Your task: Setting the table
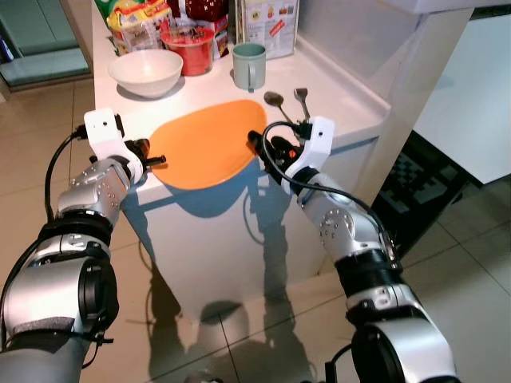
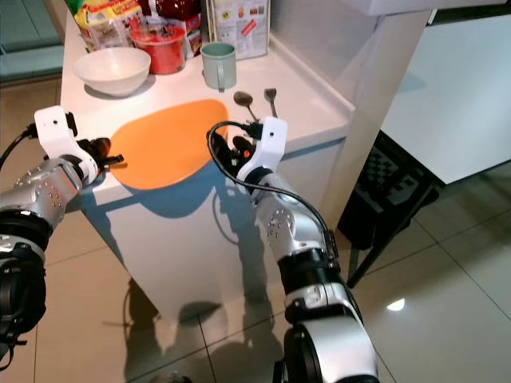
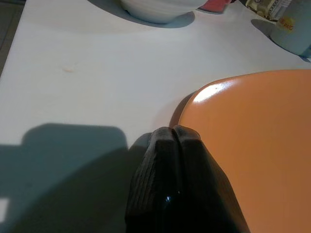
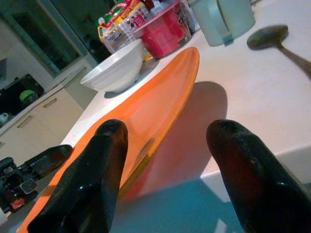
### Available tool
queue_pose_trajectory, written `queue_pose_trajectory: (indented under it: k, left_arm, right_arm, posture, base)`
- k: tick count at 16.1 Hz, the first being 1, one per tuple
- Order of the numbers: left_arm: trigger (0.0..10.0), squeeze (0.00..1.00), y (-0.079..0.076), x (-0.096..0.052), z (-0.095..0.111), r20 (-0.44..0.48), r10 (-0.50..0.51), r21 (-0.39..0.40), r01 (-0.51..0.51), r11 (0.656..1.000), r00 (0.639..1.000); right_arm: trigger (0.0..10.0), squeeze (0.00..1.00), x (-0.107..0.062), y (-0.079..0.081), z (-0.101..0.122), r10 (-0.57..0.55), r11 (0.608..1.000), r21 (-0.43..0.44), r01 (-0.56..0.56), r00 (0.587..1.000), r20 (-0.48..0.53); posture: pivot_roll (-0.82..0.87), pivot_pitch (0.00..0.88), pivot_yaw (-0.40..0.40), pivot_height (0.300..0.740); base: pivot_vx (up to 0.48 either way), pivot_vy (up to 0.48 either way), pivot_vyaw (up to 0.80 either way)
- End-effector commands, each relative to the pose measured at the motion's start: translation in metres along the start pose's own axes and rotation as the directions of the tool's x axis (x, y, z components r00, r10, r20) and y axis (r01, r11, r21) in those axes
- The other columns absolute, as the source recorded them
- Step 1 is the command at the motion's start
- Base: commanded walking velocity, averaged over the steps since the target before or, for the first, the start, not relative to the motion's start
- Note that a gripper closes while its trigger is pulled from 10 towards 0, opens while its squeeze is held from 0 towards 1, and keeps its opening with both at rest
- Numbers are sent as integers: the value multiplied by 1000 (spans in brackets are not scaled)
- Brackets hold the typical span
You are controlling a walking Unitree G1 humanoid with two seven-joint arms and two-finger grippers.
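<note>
An orange mat (image 1: 204,144) lies on the white counter (image 1: 335,100), near its front edge, and its front part hangs a little over that edge. The right side of the mat looks lifted up off the counter in the right wrist view.

The left gripper (image 1: 156,159) is at the mat's left edge. Its two black fingers (image 3: 170,165) are pressed tight together — nothing shows between them, and their tips sit just beside the mat's edge.

The right gripper (image 1: 254,141) is at the mat's right edge. Its fingers (image 4: 92,179) are spread wide apart, one on each side of the mat's near edge, holding nothing.

Behind the mat stand a white bowl (image 1: 145,72), a red tub (image 1: 188,48) and a green mug (image 1: 248,65). A spoon (image 1: 275,101) and a fork (image 1: 302,97) lie to the right of the mat — close to the right gripper.
</note>
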State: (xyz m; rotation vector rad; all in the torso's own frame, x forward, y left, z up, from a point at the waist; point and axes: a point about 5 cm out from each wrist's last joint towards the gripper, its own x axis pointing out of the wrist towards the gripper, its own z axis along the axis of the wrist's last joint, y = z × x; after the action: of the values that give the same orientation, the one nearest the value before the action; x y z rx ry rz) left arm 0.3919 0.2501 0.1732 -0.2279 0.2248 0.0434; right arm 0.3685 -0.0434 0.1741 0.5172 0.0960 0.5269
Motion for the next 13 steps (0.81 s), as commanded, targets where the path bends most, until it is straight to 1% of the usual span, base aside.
queue_pose_trajectory:
  k: [1, 4, 8, 9, 13]
  left_arm:
    - [0, 0, -2, 1, -11, -63, -3, 4, 4, 1000, 998]
    - [0, 0, -4, 1, -8, -58, -11, 3, 11, 1000, 998]
    - [0, 0, -4, 1, -8, -55, -11, 3, 12, 1000, 998]
    - [0, 0, -3, 1, -7, -54, -10, 3, 10, 1000, 998]
    - [0, 0, -3, 1, -7, -54, -11, 3, 12, 1000, 998]
  right_arm:
    - [10000, 0, 19, 41, -2, 111, 992, 60, -112, 994, 25]
    - [10000, 0, 27, 50, -3, 134, 989, 52, -135, 991, 20]
    - [10000, 0, 33, 60, -5, 153, 987, 49, -153, 988, 11]
    - [0, 0, 34, 62, -6, 153, 987, 53, -153, 988, 10]
    - [0, 0, 37, 61, -9, 147, 988, 54, -148, 989, 6]
  posture:
    - [166, 55, 43, 740]
    - [171, 54, 42, 740]
    - [177, 55, 39, 740]
    - [181, 56, 38, 740]
    - [182, 60, 37, 740]
  base:
    - [0, 0, 0]
    - [0, 0, 0]
    - [0, 246, 0]
    - [0, 251, 0]
    - [0, 255, 0]
